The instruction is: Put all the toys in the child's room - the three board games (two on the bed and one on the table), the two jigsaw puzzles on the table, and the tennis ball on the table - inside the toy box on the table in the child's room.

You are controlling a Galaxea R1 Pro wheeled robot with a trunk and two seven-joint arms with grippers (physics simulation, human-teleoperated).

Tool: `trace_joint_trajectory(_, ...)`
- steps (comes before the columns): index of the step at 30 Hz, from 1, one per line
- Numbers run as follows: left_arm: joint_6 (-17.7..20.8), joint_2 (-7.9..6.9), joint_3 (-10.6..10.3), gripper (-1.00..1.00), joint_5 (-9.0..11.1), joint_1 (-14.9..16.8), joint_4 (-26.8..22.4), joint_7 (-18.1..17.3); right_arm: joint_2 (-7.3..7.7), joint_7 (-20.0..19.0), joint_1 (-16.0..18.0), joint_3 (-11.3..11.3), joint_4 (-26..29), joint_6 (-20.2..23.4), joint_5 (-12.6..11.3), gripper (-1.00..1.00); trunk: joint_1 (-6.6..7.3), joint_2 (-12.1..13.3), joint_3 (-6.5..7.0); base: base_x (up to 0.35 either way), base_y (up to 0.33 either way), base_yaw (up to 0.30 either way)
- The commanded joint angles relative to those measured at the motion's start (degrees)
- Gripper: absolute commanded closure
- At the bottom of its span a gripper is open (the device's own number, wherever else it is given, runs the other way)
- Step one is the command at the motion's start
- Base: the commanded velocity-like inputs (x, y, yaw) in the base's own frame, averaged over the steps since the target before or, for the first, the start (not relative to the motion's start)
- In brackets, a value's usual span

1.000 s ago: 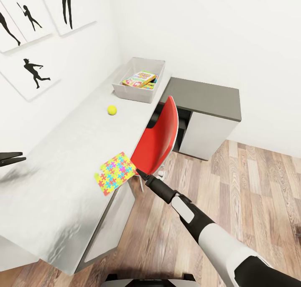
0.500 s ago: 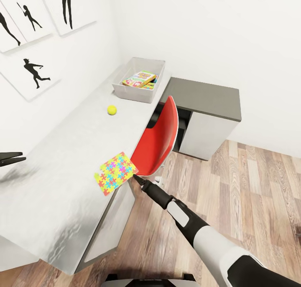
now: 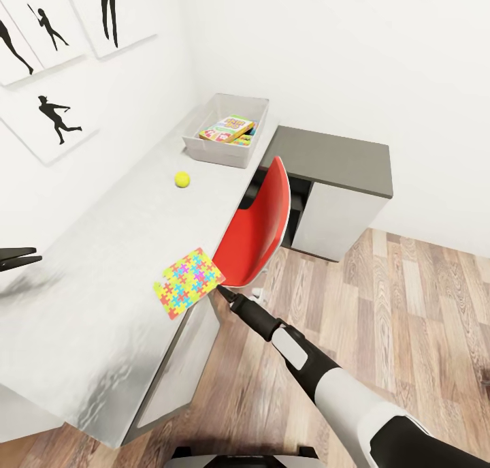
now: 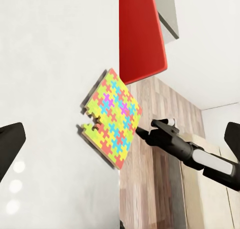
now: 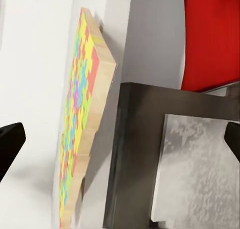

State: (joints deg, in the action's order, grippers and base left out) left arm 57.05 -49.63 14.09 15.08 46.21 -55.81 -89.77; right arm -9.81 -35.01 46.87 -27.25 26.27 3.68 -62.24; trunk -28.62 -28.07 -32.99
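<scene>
1. My right arm [image 3: 340, 386] runs from the lower right of the head view up toward the centre, ending at the right gripper [image 3: 222, 290] just beside the table edge, near the lower right corner of a jigsaw puzzle [image 3: 188, 282].
2. In the right wrist view the two dark fingertips [image 5: 11, 141] sit at opposite edges of the frame, so that gripper's jaws stand wide apart with nothing between them; the jigsaw puzzle [image 5: 82, 119] lies ahead, seen edge-on.
3. My left gripper [image 3: 17, 258] pokes in at the middle left edge of the head view, over the table. In the left wrist view its fingertips [image 4: 10, 146] are also far apart and empty, looking down at the same puzzle [image 4: 112, 117] and the right arm [image 4: 190, 154].
4. The puzzle lies flat at the front edge of the table [image 3: 102, 263], one corner slightly over the edge; I cannot tell whether the right gripper touches it.
5. The tennis ball [image 3: 182, 178] rests on the tabletop, above centre-left in the frame, near the toy box [image 3: 228, 129] but apart from it.
6. The toy box stands at the far end of the light-grey top and holds colourful board games [image 3: 230, 129].
7. A red chair [image 3: 262, 226] stands tucked against the table, centre of the frame, with the lower dark-grey section [image 3: 333, 158] to its upper right.
8. Wooden flooring [image 3: 408, 298] fills the lower right; silhouette posters [image 3: 51, 117] hang on the white wall at upper left.
</scene>
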Motion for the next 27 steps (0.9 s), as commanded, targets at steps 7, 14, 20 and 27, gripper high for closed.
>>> trace_joint_trajectory(7,0.61,-0.03,-0.02,-1.0,-0.01,0.02,0.0,-0.23,-0.03,1.96,0.06,-0.22,0.07,0.14,-0.61,-1.0,-0.02,-0.08,-0.07,0.004,0.001,0.0)
trace_joint_trajectory(14,0.61,-0.03,-0.02,-1.0,-0.04,0.02,0.0,-0.23,-0.04,2.28,0.07,-0.25,0.09,-0.05,-0.61,-1.0,-0.02,-0.08,-0.07,0.06,0.03,0.0)
trace_joint_trajectory(20,0.61,-0.03,-0.02,-1.0,-0.05,0.02,0.0,-0.23,-0.04,2.31,0.07,-0.25,0.09,-0.15,-0.61,-1.0,-0.02,-0.08,-0.07,0.012,0.005,0.0)
trace_joint_trajectory(27,0.61,-0.03,-0.02,-1.0,-0.05,0.02,0.0,-0.23,-0.05,2.32,0.06,-0.25,0.09,-0.15,-0.61,-1.0,-0.02,-0.08,-0.07,0.033,0.036,0.0)
